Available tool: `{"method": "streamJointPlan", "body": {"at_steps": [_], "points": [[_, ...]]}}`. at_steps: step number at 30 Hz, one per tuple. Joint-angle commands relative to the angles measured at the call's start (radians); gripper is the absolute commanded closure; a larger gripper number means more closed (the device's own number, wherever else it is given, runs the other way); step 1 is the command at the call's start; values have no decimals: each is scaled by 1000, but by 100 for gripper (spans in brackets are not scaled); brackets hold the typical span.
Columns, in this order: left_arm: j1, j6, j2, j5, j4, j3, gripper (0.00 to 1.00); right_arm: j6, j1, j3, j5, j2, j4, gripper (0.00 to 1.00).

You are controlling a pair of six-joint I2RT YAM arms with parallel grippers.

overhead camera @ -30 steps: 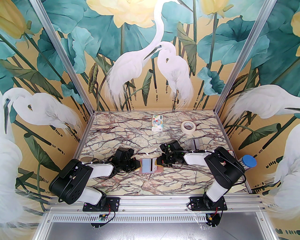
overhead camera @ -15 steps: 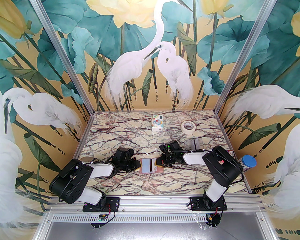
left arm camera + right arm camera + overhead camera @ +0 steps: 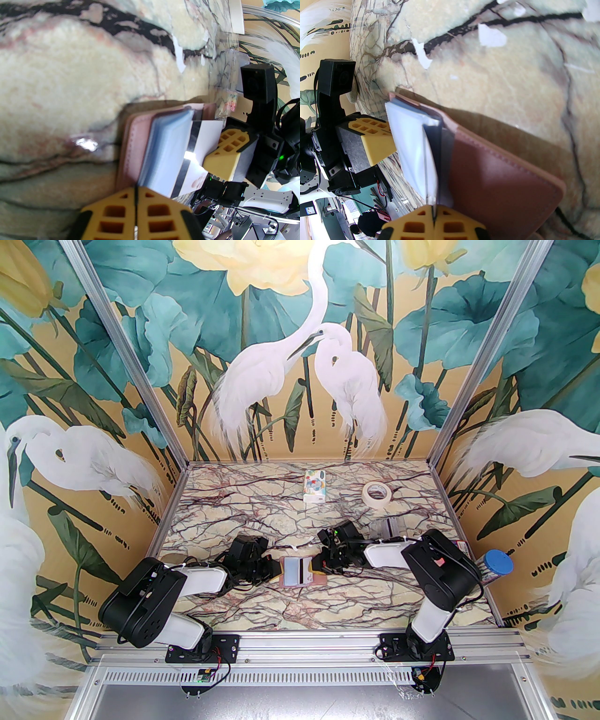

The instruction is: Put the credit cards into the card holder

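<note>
L gripper [image 3: 136, 194] pinches card holder [image 3: 131, 140] lining; R gripper [image 3: 434, 212] pinches 1 credit card [image 3: 206, 138].

This was a robotics lab test cell, not a lived-in room: a left arm [image 3: 154, 589] and a right arm [image 3: 438, 568] stood bolted to an aluminium rail [image 3: 300, 644] at the near edge of a marble-patterned bench [image 3: 243, 502], with a small circuit board [image 3: 204, 676] and loose wires below. Aluminium posts [image 3: 123, 350] framed walls papered with a heron-and-lotus mural [image 3: 300, 362]. Beyond the cell, the right wrist view caught a person [image 3: 366, 225] among workroom furniture.
</note>
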Motion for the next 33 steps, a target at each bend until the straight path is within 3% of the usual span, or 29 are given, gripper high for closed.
{"method": "streamJointPlan", "body": {"at_steps": [1,33], "points": [[-14,11,44,-57,-73,-19,95,-44,1,26,38,24,-82,100],[-14,25,77,-60,-73,-12,95,-221,-45,152,5,107,-287,100]]}}
